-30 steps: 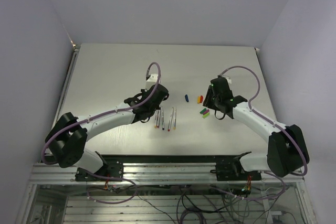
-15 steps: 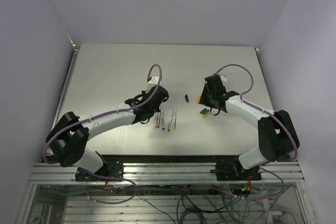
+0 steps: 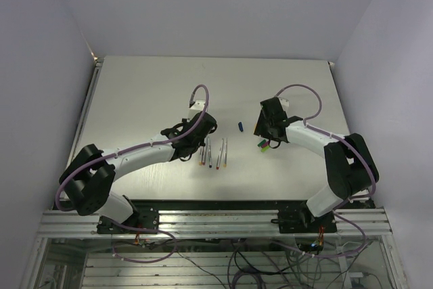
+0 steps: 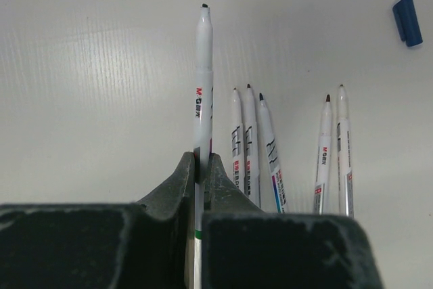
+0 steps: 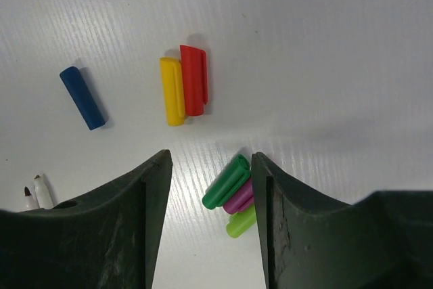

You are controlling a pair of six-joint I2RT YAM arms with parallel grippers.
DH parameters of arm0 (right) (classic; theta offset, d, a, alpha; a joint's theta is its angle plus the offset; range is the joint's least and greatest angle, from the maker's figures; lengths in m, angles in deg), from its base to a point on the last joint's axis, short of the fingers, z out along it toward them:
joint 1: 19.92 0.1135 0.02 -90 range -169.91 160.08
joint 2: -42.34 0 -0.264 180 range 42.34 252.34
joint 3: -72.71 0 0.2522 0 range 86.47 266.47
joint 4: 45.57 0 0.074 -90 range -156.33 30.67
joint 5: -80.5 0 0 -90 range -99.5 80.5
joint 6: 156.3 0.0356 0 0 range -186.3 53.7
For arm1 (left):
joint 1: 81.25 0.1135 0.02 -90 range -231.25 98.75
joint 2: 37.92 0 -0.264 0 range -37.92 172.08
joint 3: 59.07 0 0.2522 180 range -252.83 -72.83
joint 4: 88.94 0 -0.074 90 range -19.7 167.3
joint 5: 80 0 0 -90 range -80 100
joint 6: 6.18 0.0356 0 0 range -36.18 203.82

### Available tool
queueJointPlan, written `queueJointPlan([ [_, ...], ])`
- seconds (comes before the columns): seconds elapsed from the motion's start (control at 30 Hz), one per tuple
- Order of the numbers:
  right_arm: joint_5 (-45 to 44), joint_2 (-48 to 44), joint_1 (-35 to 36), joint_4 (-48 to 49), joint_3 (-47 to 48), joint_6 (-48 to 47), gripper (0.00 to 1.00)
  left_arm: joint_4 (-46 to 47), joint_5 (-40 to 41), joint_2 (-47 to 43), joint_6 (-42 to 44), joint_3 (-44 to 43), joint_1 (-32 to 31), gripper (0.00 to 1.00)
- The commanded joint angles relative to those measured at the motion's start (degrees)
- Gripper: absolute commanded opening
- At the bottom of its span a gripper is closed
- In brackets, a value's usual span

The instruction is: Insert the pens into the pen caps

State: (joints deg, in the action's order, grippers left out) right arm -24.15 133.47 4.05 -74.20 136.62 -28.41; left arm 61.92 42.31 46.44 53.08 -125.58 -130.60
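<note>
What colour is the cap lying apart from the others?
Blue cap; right wrist view shows it best.

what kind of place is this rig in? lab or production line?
Most likely a robotics lab test cell. A white table sits between plain walls; the left arm and right arm are bolted to a metal frame with loose wiring beneath; pens and pen caps lie on it.

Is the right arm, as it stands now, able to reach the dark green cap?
Probably yes: the right gripper hangs open close to the dark green cap, nothing between them, though a purple cap lies against it.
</note>
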Motion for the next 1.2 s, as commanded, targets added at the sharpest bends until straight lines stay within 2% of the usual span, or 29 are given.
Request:
queueJointPlan([
  [0.0,0.09,0.51,0.29,1.25,-0.07,0.89,0.51,-0.39,1.10,-1.25,-0.74,0.61,-0.22,0.07],
  [0.8,1.54,2.75,0.29,2.58,-2.87,1.17,0.51,-1.67,2.00,-0.51,-0.81,0.26,-0.14,0.07],
  [1.17,3.62,2.50,2.18,-0.30,-4.62,2.69,0.49,-2.30,2.40,-0.64,-0.68,-0.18,-0.19,0.07],
])
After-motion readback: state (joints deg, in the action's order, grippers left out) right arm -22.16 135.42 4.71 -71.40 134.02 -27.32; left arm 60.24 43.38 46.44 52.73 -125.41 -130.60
